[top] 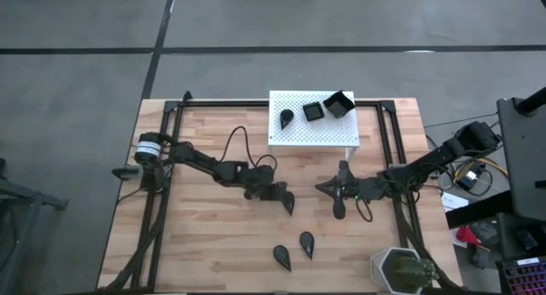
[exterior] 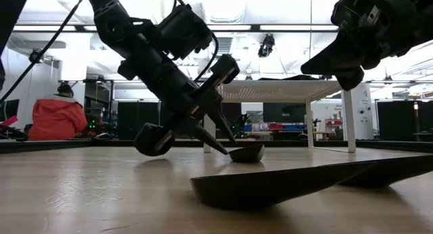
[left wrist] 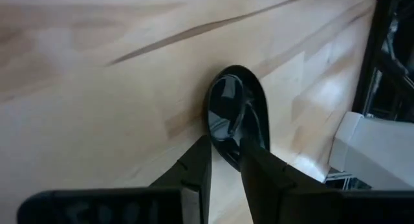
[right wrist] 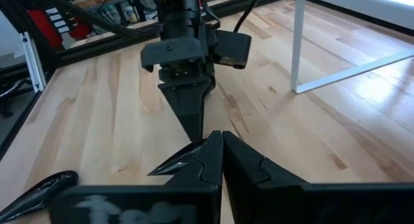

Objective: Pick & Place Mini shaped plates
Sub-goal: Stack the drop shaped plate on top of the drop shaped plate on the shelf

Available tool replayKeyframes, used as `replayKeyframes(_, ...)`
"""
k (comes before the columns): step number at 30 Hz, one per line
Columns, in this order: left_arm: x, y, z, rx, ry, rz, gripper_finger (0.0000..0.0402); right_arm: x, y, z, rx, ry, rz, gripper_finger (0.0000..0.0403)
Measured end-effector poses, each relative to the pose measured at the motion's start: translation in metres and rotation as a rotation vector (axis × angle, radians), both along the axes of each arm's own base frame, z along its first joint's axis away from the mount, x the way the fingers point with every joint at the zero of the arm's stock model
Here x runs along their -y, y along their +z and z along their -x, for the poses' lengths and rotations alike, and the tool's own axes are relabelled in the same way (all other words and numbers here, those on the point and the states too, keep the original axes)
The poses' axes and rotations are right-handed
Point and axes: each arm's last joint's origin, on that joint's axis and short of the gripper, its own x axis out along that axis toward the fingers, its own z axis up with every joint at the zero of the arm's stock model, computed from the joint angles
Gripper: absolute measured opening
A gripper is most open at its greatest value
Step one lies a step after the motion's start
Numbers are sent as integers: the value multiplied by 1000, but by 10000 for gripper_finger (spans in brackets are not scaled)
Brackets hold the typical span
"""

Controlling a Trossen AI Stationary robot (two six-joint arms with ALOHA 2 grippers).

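A small glossy black teardrop-shaped plate (left wrist: 236,114) lies on the light wooden table (top: 213,235), its rim between the narrow fingers of the left hand (top: 287,201). The right hand (top: 336,205), fingers shut and empty, hovers near it, in front of the white perforated metal stand (top: 311,133). Two more black teardrop plates (top: 294,250) lie nearer the table's front edge.

Mini shaped plates (top: 305,242) glossy black. Stand (top: 312,137) white, dotted with perforations. Table (top: 213,235) pale wood planks; pot (top: 388,269) white, plant (top: 409,272) green.
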Motion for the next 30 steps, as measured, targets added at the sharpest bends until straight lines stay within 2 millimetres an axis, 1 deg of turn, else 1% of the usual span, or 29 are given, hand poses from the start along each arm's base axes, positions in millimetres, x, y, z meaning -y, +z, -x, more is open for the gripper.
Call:
replayKeyframes(3,-1,0,0,2,-16,-15,73,0,0,0,0,1,3,8)
replayKeyframes(6,-1,-2,2,-37,-20,-2,73,0,0,0,0,1,3,8)
replayKeyframes(19,-9,2,-3,-14,-9,-7,73,0,0,0,-1,2,14,8)
replayKeyframes(30,-6,-1,-2,-31,-9,-7,73,0,0,0,-1,2,18,8)
